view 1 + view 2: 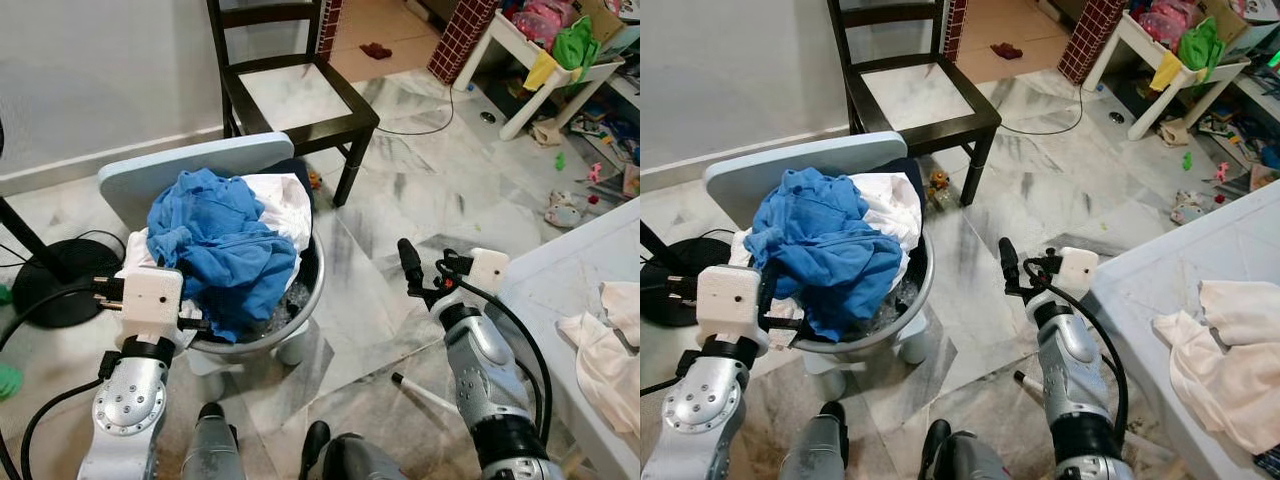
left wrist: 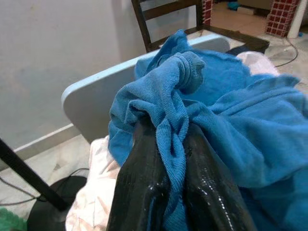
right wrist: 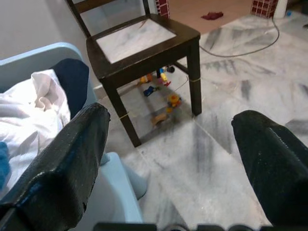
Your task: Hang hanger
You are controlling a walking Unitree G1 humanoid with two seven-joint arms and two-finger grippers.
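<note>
A crumpled blue cloth [image 1: 225, 245] lies on top of white clothes [image 1: 285, 205] piled in a round pale basket [image 1: 312, 288] in front of me. Behind the pile stands the light-blue backrest of the plastic chair under the basket. My left gripper [image 2: 169, 132] is at the near left side of the pile, shut on a fold of the blue cloth [image 2: 231, 96]. My right gripper [image 1: 415, 270] hangs over the marble floor to the right of the basket, open with nothing between its fingers [image 3: 77, 154].
A dark wooden chair [image 1: 300, 95] stands behind the basket, small toys under it. A white table [image 1: 560, 290] with a white cloth [image 1: 610, 350] is at the right. A black fan base [image 1: 50, 280] sits left. A thin black-and-white stick [image 1: 420, 392] lies on the floor.
</note>
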